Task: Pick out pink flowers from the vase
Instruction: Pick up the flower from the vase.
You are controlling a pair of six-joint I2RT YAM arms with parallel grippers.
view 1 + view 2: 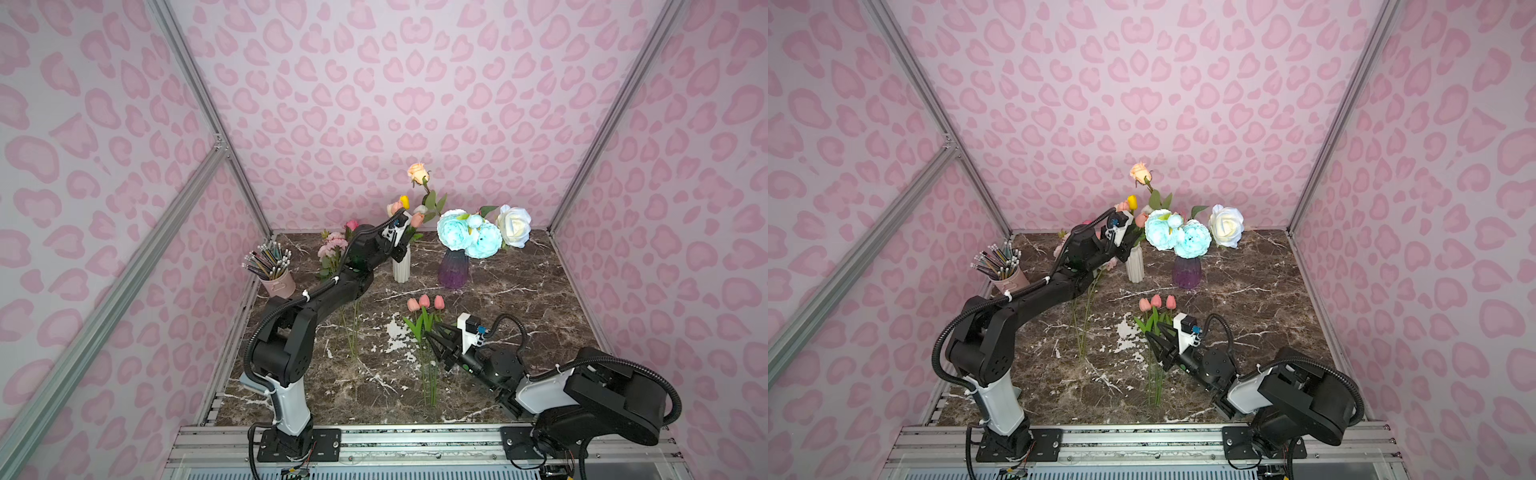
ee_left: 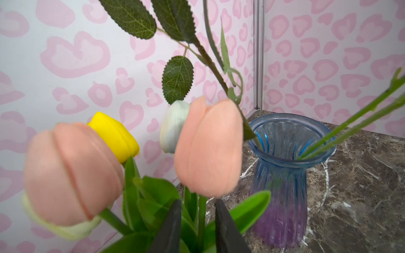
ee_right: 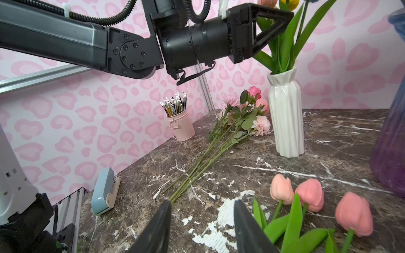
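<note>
A white ribbed vase (image 1: 401, 266) (image 1: 1135, 266) (image 3: 286, 114) holds salmon-pink tulips (image 2: 208, 146), a yellow tulip (image 2: 116, 135) and a white one (image 2: 173, 127). My left gripper (image 1: 405, 241) (image 2: 198, 202) reaches in just above the vase mouth. Its jaws stand open on either side of a green stem under one salmon tulip, with gaps showing. Three pink tulips (image 1: 424, 301) (image 3: 310, 192) lie on the marble table. My right gripper (image 1: 430, 332) (image 3: 201, 202) hovers open beside their leaves, empty. A bunch of pink roses (image 1: 332, 245) (image 3: 247, 114) lies at the back left.
A blue-purple glass vase (image 1: 453, 268) (image 2: 285, 175) right of the white one carries light blue peonies (image 1: 465, 235) and a white rose (image 1: 514, 226). A peach rose (image 1: 417, 172) towers above. A pink cup of pencils (image 1: 276, 280) stands far left, with a pale blue stapler (image 3: 103, 192) near the left edge.
</note>
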